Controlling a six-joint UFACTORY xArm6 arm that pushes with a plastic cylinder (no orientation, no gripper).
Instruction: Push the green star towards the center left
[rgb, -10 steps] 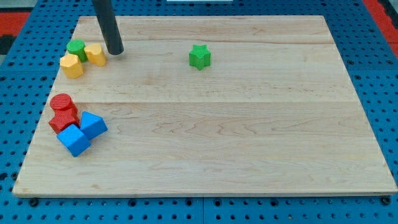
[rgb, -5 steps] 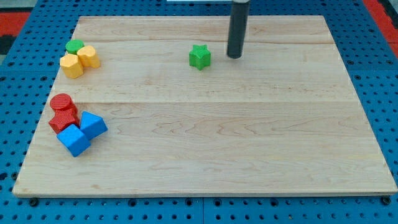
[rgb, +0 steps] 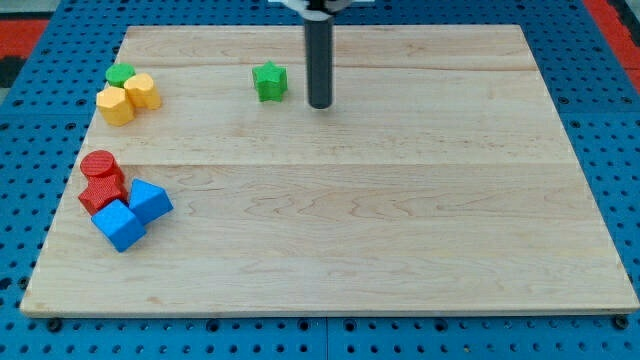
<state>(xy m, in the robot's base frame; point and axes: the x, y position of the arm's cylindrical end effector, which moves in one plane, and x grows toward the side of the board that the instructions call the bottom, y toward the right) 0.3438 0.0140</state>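
The green star lies on the wooden board, in the upper part, left of the middle. My tip stands to the star's right and a little lower, with a gap between them. The dark rod rises straight up from the tip to the view's top edge.
A green round block and two yellow blocks cluster at the upper left. A red cylinder, a red star-like block and two blue blocks cluster at the lower left.
The green star has slid left, from about the middle top to left of it. My tip crossed from the far left to the star's right, then followed it leftwards.
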